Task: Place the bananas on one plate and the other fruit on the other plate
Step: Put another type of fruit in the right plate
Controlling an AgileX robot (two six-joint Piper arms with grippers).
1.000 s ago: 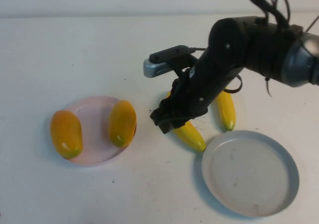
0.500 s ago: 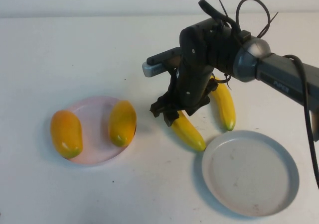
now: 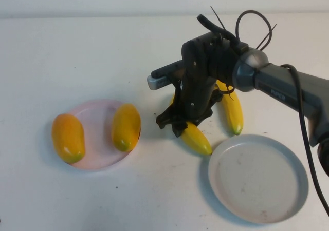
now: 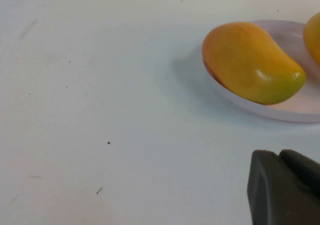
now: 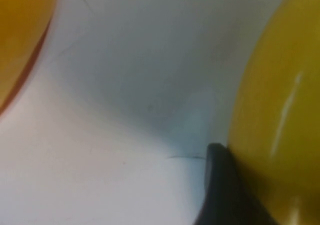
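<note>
Nearest the camera, the grey-blue plate (image 3: 258,178) is seen bare on the white worktop (image 3: 77,51), at the right. Just beyond its left rim lies the near banana (image 3: 197,138), its lower tip almost at the plate edge. The right hand (image 3: 179,123) is lowered over the upper part of this banana; a dark finger (image 5: 222,185) is pressed against the yellow skin in the right wrist view, so the hand is taken as clenched on the near banana, which lies on the worktop. The far banana (image 3: 232,111) lies just beside it, further back and to the right, partly covered by the arm.

To the left, the pink plate (image 3: 95,122) carries two mangoes: the left mango (image 3: 68,137) overhangs the left rim, the right mango (image 3: 126,126) lies at the right rim.

Left hand (image 4: 282,187): low near the pink plate; it is clenched on nothing.
</note>
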